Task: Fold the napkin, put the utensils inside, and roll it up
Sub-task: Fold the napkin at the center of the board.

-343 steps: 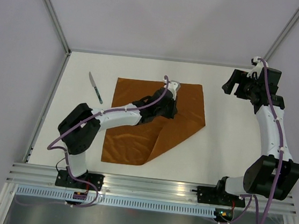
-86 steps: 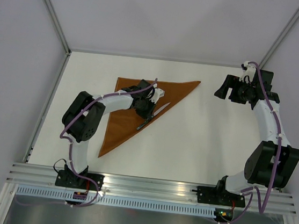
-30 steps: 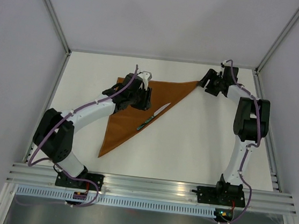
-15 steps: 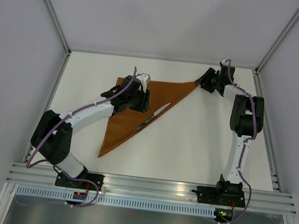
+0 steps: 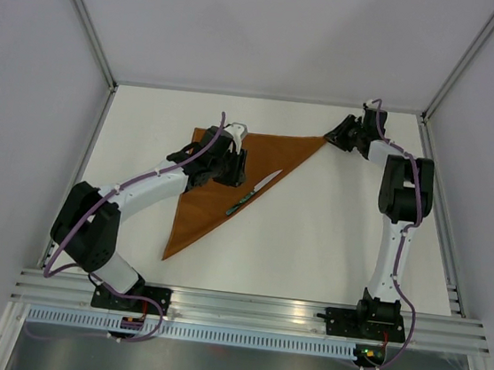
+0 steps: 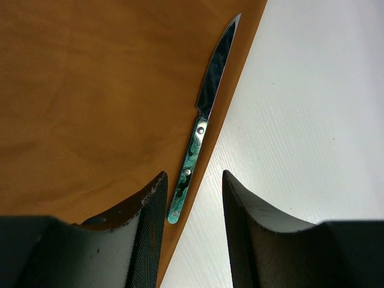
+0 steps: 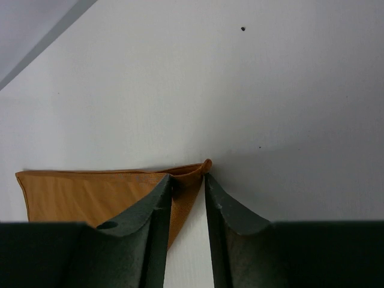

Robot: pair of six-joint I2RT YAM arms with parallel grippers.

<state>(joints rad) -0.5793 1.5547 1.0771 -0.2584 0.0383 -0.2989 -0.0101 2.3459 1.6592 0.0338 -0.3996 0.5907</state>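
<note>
From above, the napkin (image 5: pixel 204 185) lies on the desk (image 5: pixel 339 240) folded into a triangle. The knife (image 5: pixel 252 192) lies along its long slanted edge. The left tool (image 5: pixel 231 165) hangs over the cloth just beside the knife's handle end. The right tool (image 5: pixel 331 137) sits at the napkin's far pointed corner. That view is too small to show how either tool stands.

The left wrist view does show it. The left tool's fingers (image 6: pixel 149 207) are partly open with nothing held. Just ahead of them the knife lies flat, the butt of its mottled green handle nearest the tips. The blade points away along the fold, and the handle lies just inside the cloth's edge.

In the right wrist view, the right tool's fingers (image 7: pixel 161 207) are drawn close, leaving a narrow gap. The napkin's corner lies in that gap, its tip curling up just past one finger. Whether the pads actually bite the cloth I cannot tell. Beyond the tips is white desk with a dark speck (image 7: pixel 242 28) far ahead, and a grey wall (image 7: pixel 30 24) at the far side.
</note>
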